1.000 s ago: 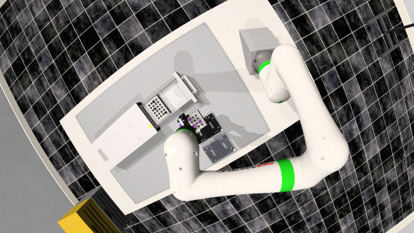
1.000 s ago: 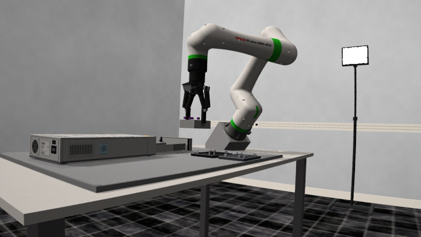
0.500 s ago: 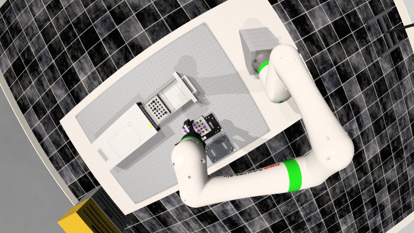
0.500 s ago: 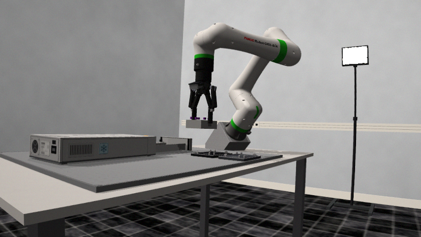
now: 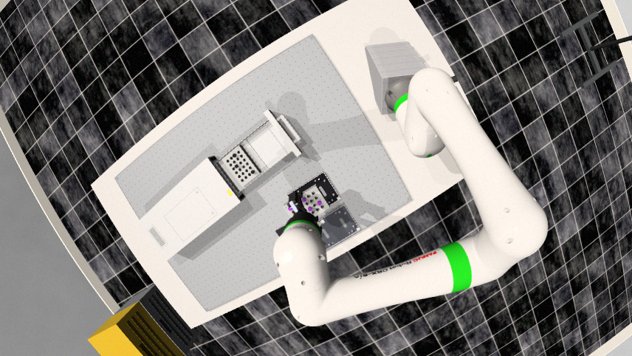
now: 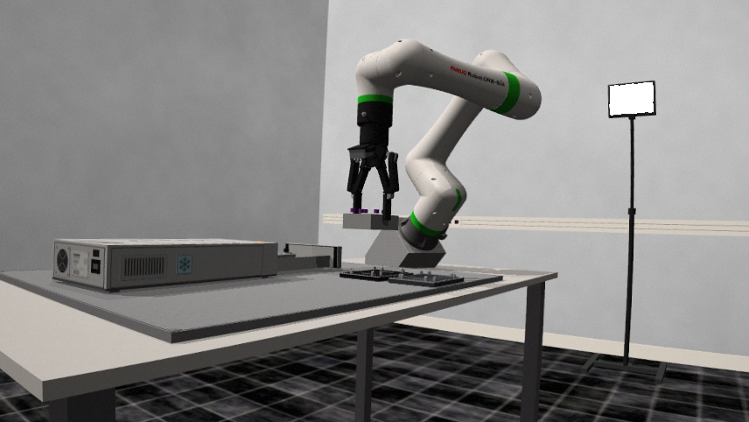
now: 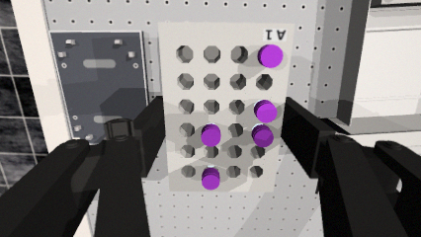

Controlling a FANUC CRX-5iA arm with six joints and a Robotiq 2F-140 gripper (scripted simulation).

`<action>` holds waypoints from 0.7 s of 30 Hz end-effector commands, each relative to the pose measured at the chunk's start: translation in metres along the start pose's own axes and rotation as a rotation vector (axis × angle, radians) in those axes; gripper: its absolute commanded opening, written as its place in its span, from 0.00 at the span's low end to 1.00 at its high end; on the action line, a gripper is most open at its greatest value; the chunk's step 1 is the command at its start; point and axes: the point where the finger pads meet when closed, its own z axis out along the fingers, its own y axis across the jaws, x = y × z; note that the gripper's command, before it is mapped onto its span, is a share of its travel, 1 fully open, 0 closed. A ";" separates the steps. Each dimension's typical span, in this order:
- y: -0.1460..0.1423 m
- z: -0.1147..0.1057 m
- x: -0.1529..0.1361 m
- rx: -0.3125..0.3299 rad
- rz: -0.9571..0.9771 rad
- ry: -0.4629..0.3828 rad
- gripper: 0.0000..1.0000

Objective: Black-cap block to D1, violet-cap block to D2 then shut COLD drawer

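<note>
Violet-capped block [image 5: 314, 199] [image 6: 369, 221] [image 7: 224, 94] (5 caps showing in wrist view) hangs clamped in the gripper [image 5: 305, 204] [image 6: 372, 208] [image 7: 222, 113].

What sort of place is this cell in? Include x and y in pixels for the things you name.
Probably a lab automation workcell: a benchtop cooler [image 5: 190, 210] [image 6: 191, 264] with its drawer [image 5: 267, 143] out, a block of violet-capped tubes [image 5: 314, 197] [image 6: 361, 221] [image 7: 224, 94] gripped by the hand [image 5: 303, 204] [image 6: 372, 212] [image 7: 222, 113], and a perforated deck [image 5: 354, 145] [image 6: 209, 309].
</note>
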 end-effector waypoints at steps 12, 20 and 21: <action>-0.034 -0.001 -0.003 -0.001 0.000 0.001 0.10; -0.050 -0.001 -0.005 -0.001 0.000 0.001 0.10; -0.053 -0.001 -0.005 -0.001 0.000 0.001 0.10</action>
